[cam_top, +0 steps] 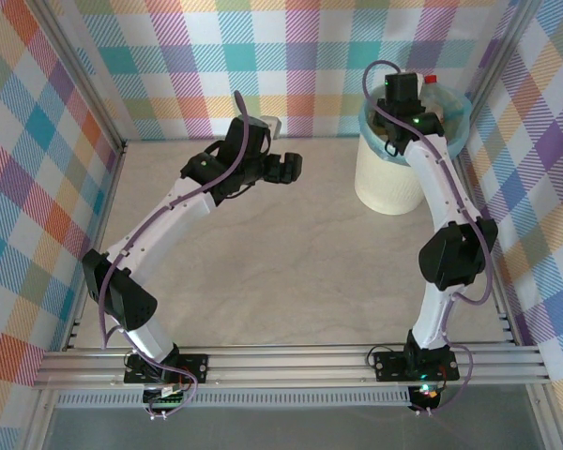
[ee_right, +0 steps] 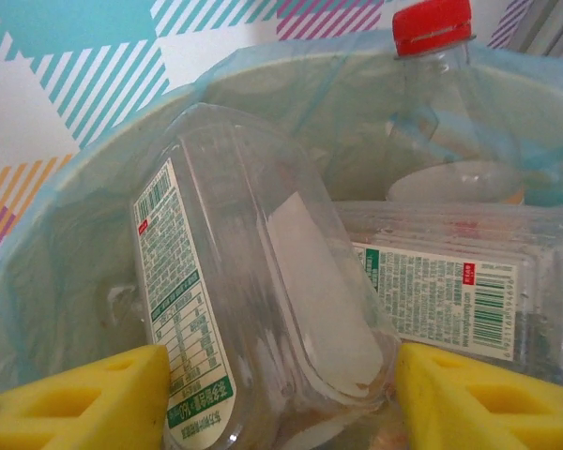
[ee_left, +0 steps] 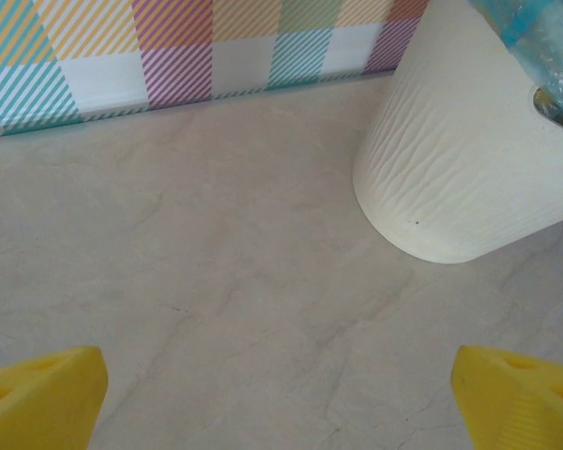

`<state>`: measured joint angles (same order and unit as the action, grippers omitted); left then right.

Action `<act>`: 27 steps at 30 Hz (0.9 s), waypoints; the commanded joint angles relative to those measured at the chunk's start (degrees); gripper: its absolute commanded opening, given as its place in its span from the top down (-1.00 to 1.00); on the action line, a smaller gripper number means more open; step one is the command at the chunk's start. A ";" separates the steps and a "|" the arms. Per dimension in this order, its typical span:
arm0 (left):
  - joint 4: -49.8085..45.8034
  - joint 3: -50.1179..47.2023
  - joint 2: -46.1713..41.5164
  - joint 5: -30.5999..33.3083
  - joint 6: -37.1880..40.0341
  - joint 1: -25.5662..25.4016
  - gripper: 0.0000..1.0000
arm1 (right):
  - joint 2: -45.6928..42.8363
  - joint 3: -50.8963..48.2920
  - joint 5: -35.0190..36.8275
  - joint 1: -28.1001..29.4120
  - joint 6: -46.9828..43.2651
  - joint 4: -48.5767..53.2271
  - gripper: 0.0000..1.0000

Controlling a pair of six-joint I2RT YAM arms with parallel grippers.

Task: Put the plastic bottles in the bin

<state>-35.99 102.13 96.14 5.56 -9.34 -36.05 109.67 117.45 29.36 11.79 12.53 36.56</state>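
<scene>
My right claw (ee_right: 281, 403) hangs over the mouth of the bin (cam_top: 387, 183), which stands on the counter (cam_top: 263, 253) at the far right, close to the checked wall (cam_top: 216, 56). Between its yellow fingers (ee_right: 84, 398) sits a clear bottle (ee_right: 253, 272) with a green-and-white label, tilted, its base toward me. Both pads lie against its sides, so the claw is clamped on it. The bottle is inside the rim, above the others already in the bin. A second clear bottle (ee_right: 441, 300) lies crosswise just behind it, barcode showing. A red-capped bottle (ee_right: 433, 26) stands upright at the back against the teal liner (ee_right: 263, 75); its cap pokes above the rim. That cap also shows in the top view.

My left claw (ee_left: 280, 375) is over bare counter, left of the bin and apart from it. Its two yellow fingertips (ee_left: 42, 398) are spread wide with nothing between them. From its wrist camera I see the bin's ribbed cream wall just ahead to the right.
</scene>
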 commanded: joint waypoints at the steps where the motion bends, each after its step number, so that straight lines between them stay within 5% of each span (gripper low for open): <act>1: -0.22 -0.22 -3.02 0.38 0.49 -0.77 -0.89 | -0.54 -1.30 -5.64 -0.37 4.31 6.51 -0.27; 10: 0.98 -2.89 -9.07 7.13 2.25 -0.77 -0.93 | -7.67 0.87 -6.62 1.05 4.98 3.61 -0.46; 19: 14.25 -25.71 -28.37 24.51 5.48 1.07 -1.00 | -22.31 -12.96 -10.18 5.35 3.76 -6.74 -0.48; 27: 26.95 -53.22 -42.80 35.61 5.35 8.97 -1.00 | -45.89 -47.97 -22.77 7.81 -7.26 -18.40 -0.52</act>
<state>-16.10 55.90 55.70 34.76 -4.78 -29.63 69.63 78.83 11.62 19.59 10.96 23.16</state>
